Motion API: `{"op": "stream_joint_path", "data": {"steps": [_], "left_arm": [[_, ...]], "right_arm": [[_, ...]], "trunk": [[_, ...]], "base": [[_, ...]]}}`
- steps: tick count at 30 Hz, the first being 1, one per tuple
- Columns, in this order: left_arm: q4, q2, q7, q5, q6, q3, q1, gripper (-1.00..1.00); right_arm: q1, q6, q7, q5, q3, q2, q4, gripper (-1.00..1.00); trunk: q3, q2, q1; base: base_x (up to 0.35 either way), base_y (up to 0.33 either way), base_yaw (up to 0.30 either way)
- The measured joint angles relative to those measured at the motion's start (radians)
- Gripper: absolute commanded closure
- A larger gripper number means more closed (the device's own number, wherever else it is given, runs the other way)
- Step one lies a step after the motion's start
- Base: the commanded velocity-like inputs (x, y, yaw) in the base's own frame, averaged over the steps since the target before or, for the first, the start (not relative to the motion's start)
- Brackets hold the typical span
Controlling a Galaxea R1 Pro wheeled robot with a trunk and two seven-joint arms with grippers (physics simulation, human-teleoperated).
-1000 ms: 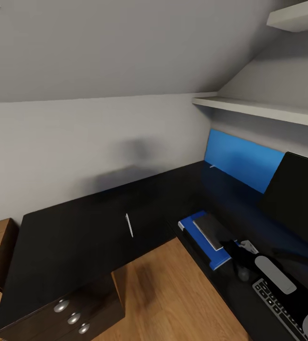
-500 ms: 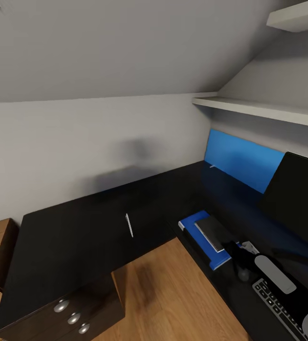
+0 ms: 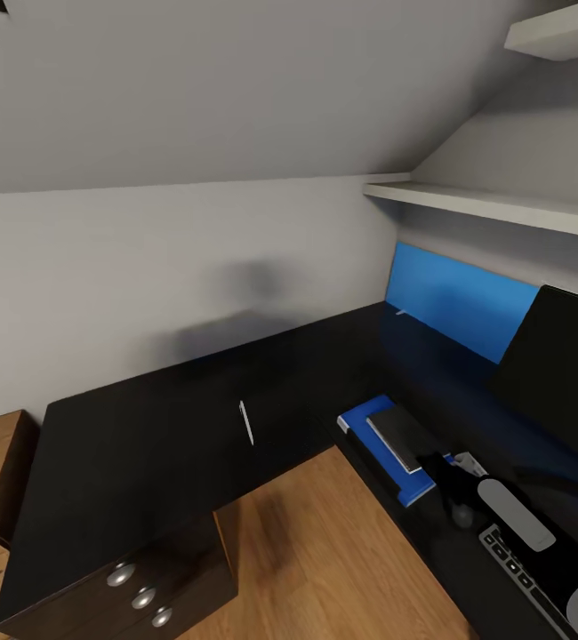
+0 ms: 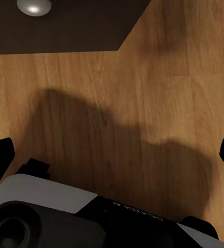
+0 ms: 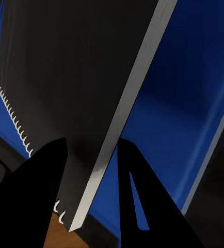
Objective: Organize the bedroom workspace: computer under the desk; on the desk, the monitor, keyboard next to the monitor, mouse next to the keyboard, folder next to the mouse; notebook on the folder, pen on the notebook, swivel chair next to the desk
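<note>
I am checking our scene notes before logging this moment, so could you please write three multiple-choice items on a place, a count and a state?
1. Where does the pen lie?
A. on a wall shelf
B. on the desk
C. in a drawer

2. How many silver drawer knobs show in the head view?
A. one
B. five
C. three

3. How is the left end effector?
A. open
B. shut on a cup
C. shut on a cable

Answers:
1. B, the pen rests on the black top, apart from the folder.
2. C, three knobs sit in a row.
3. A, its fingertips stand wide apart over the wooden floor.
</note>
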Motion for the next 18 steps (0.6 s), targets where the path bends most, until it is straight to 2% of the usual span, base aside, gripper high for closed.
{"op": "stream_joint_path", "data": {"steps": [8, 18], "left_arm": [[0.0, 0.0, 0.0, 0.0, 0.0, 0.0, 0.0, -1.0], [0.0, 0.0, 0.0, 0.001, 0.001, 0.0, 0.0, -1.0]], "right_arm": [[0.0, -0.002, 0.003, 0.072, 0.003, 0.0, -0.014, 1.0], [0.0, -0.003, 0.005, 0.08, 0.004, 0.0, -0.014, 1.0]], "trunk": [[0.0, 0.0, 0.0], [0.0, 0.0, 0.0]], "base": [[0.0, 0.0, 0.0], [0.0, 0.0, 0.0]]}}
